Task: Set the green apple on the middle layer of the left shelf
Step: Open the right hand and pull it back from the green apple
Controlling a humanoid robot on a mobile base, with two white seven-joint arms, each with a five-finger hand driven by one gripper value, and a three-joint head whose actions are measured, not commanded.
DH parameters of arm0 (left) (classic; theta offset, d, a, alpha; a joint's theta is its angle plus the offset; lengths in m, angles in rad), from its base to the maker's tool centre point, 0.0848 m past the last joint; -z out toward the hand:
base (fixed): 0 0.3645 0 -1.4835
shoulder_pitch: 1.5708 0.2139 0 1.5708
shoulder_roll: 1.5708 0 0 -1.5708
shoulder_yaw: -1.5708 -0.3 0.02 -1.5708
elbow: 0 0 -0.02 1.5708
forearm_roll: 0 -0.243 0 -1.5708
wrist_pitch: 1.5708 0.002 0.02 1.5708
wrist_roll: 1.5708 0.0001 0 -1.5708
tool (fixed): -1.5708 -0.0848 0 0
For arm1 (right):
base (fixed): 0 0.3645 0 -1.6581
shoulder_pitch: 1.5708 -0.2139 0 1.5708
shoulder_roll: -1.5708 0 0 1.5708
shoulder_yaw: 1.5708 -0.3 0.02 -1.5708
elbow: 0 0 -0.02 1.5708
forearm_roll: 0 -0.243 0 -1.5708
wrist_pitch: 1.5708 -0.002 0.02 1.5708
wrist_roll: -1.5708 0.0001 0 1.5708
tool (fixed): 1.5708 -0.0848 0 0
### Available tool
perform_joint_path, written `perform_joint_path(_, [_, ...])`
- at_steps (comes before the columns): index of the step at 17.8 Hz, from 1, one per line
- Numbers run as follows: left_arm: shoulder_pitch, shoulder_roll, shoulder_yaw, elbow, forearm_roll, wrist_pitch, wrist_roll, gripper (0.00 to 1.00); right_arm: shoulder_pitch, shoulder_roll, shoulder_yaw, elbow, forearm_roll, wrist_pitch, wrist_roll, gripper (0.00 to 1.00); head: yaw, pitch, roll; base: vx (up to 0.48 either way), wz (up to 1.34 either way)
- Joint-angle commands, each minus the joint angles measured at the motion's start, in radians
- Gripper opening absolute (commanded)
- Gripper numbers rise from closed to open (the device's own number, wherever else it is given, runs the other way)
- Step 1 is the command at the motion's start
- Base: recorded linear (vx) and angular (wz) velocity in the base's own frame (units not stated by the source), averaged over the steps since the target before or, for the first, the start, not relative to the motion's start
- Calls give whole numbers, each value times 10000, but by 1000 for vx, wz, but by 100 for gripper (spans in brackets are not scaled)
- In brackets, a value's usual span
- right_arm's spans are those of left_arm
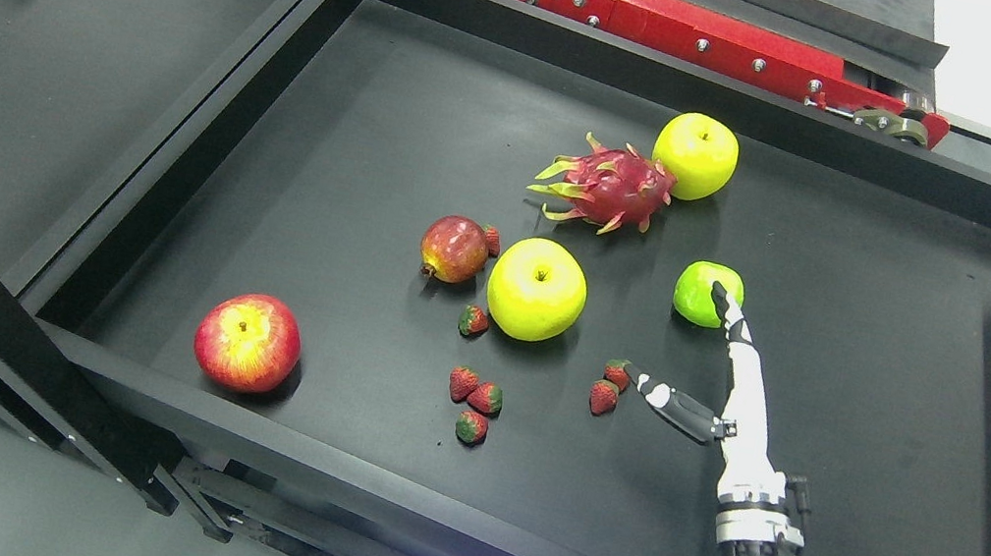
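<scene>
Robot hand (743,377) overlapping green apple (702,291)

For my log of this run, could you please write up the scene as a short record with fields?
surface: black tray
target: green apple, right of centre
right hand: open, fingertip at the green apple, thumb spread toward two strawberries
left hand: not in view
other fruit: two yellow apples, dragon fruit, pomegranate, red apple
grasp: not yet closed
</scene>
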Motion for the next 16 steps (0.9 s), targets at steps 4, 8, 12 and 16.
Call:
perform_joint_path(4, [0,175,2,0,0,14,0,100,1597,111,-527,-1484,-2369,-370,-353,100,0,0,0,0,0])
perform_joint_path(8, [0,175,2,0,0,14,0,100,1474,111,-481,-1484,-2369,-339,-630,100,0,0,0,0,0])
perform_joint_path(12, [0,175,2,0,0,-1,0,100,1474,111,-465,-1484,-2369,-339,-630,100,0,0,0,0,0])
perform_joint_path(16, [0,175,2,0,0,14,0,100,1474,111,-465,-1484,-2369,-324,-599,100,0,0,0,0,0])
